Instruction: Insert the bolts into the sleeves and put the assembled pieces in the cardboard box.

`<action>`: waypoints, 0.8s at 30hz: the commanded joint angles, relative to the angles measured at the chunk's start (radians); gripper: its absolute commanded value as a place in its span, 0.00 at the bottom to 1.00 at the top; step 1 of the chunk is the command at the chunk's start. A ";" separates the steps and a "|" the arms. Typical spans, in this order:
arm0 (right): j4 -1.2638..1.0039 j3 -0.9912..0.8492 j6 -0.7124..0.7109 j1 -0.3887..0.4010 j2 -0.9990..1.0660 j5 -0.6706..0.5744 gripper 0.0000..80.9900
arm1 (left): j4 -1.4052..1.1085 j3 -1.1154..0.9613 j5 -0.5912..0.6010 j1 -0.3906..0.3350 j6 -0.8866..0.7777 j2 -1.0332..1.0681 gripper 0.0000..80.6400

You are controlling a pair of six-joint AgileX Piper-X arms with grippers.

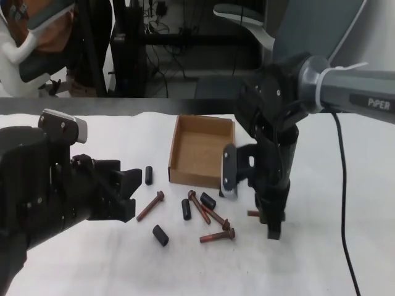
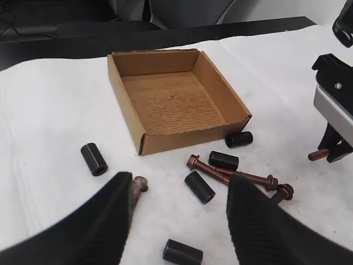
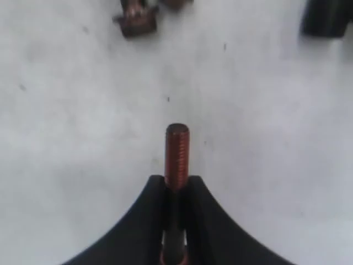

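Copper-coloured threads show on the bolt (image 3: 176, 152) in the right wrist view. The shank sticks out from the right gripper (image 3: 176, 183), whose fingers are clamped on it, and the head end is partly visible between them. In the left wrist view that gripper is cut off at the frame edge.

The cardboard box (image 2: 187, 139) sits open-topped on the white cloth (image 1: 308, 271), and its corrugated floor is visible from wall to wall.

Five black sleeves (image 2: 199, 187) and four loose bolts (image 2: 212, 167) lie scattered on the cloth in front of the box. One sleeve lies just beside a box corner. One loose bolt is partly covered by a finger of the left gripper (image 2: 181, 179), whose fingers are spread wide with nothing held. The right gripper points down beside the scatter.
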 commanded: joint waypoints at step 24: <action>-0.057 0.179 0.180 0.019 -0.040 -0.048 0.77 | -0.012 -0.010 0.057 -0.004 -0.019 -0.003 0.62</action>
